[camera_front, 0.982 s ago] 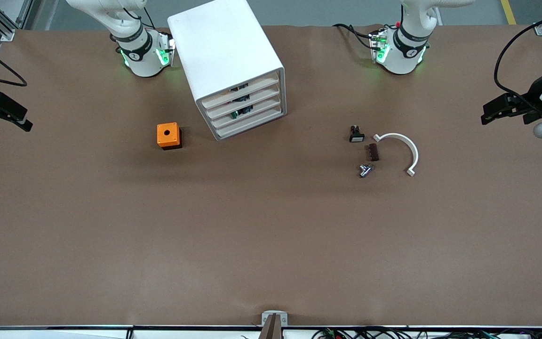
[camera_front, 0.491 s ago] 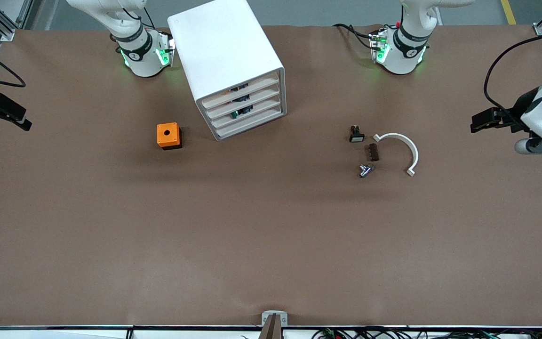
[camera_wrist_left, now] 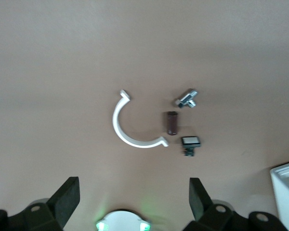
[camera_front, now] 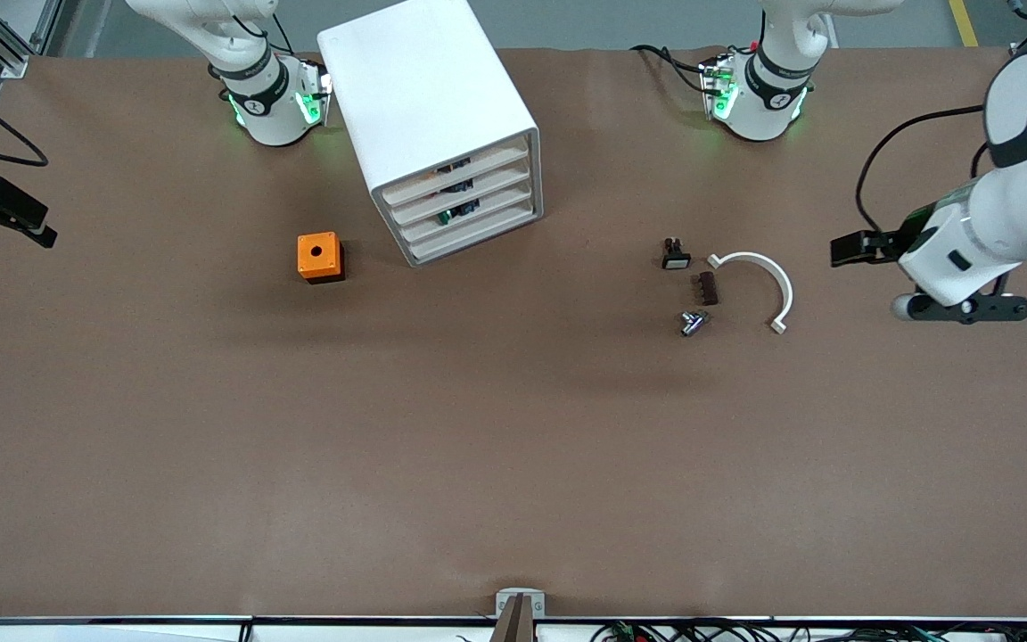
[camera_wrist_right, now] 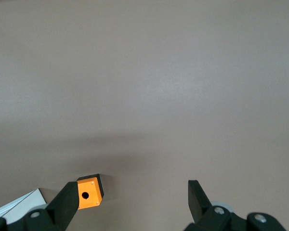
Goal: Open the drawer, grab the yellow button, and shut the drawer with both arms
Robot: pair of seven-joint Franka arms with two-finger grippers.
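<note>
The white cabinet (camera_front: 429, 116) stands between the two arm bases, and its corner shows in both wrist views (camera_wrist_left: 286, 192) (camera_wrist_right: 19, 204). Its four drawers are pushed in; the drawer (camera_front: 455, 172) is the uppermost. The button is in plain view. My left gripper (camera_front: 839, 250) (camera_wrist_left: 133, 199) hangs open and empty over the table at the left arm's end, beside the small parts. My right gripper (camera_front: 41, 230) (camera_wrist_right: 132, 199) is open and empty over the table's edge at the right arm's end.
An orange cube with a hole (camera_front: 318, 256) (camera_wrist_right: 90, 192) sits beside the cabinet. Toward the left arm's end lie a black button with a white face (camera_front: 676, 257) (camera_wrist_left: 190, 142), a brown piece (camera_front: 706, 288), a metal piece (camera_front: 692, 322) and a white arc (camera_front: 768, 276) (camera_wrist_left: 127, 130).
The left arm has swung in from the table's end toward the white arc and small parts. The right gripper has barely shifted. Both stay open.
</note>
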